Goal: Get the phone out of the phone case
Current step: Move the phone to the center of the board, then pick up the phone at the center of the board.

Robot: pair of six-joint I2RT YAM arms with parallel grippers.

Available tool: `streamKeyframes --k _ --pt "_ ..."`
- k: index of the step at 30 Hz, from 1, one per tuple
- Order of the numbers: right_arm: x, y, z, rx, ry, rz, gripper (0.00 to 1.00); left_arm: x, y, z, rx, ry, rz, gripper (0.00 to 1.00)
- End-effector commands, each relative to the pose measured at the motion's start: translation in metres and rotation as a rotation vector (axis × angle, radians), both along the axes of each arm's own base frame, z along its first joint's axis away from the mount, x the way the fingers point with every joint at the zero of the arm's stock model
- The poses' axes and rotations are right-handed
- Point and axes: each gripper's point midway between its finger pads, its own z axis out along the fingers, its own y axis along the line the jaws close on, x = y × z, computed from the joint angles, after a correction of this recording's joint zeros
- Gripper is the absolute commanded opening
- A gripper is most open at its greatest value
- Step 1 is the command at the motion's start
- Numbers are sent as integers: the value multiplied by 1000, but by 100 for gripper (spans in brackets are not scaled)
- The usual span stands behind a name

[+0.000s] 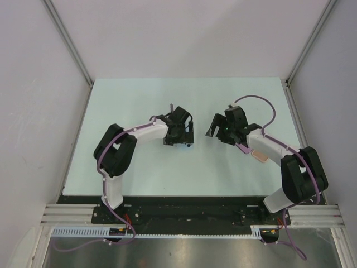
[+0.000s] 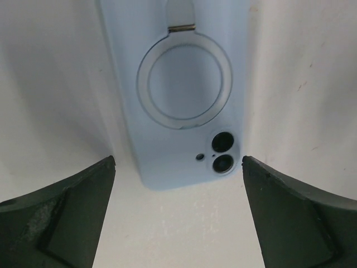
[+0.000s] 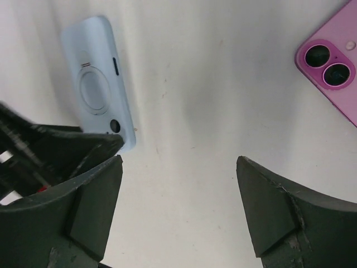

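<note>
Pale green desk point(image 1: 167, 100) fills the floor of a white-walled enclosure, and both arms bend inward over its middle from their bases at the near edge. The left arm point(image 1: 120, 151) reaches in from the left and the right arm point(image 1: 295, 173) from the right, their heads facing each other with a bare gap of desk between them. The left jaws stand spread wide and hold nothing; their dark fingers point(image 2: 61, 218) frame the camera end of the phone case point(image 2: 179, 89), which lies flat on the desk with its back up, and I cannot tell whether the right-hand tip touches its corner. The right jaws are also wide apart and empty, with only bare desk between their fingers point(image 3: 279, 212). From the right wrist the light blue case shows whole, off to the left, with the other arm's dark head over its lower end. The phone point(image 3: 334, 84) is in the case; another one, pink, lies back up on the desk, well apart from it at the upper right of that view. On the case's back sits a round ring stand point(image 2: 141, 84), folded flat. Below it are two dark camera openings point(image 2: 223, 142). The pink phone shows two round lenses point(image 3: 319, 56) side by side.
</note>
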Motion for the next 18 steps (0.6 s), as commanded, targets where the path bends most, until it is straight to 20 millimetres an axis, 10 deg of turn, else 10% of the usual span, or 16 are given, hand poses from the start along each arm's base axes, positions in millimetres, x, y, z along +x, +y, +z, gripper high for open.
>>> streamKeyframes --k 1,18 --pt "-1 3 25 21 -62 31 87 23 -19 3 6 -59 54 100" --pt "-18 1 34 57 -84 14 87 34 -7 -27 173 -36 63 79"
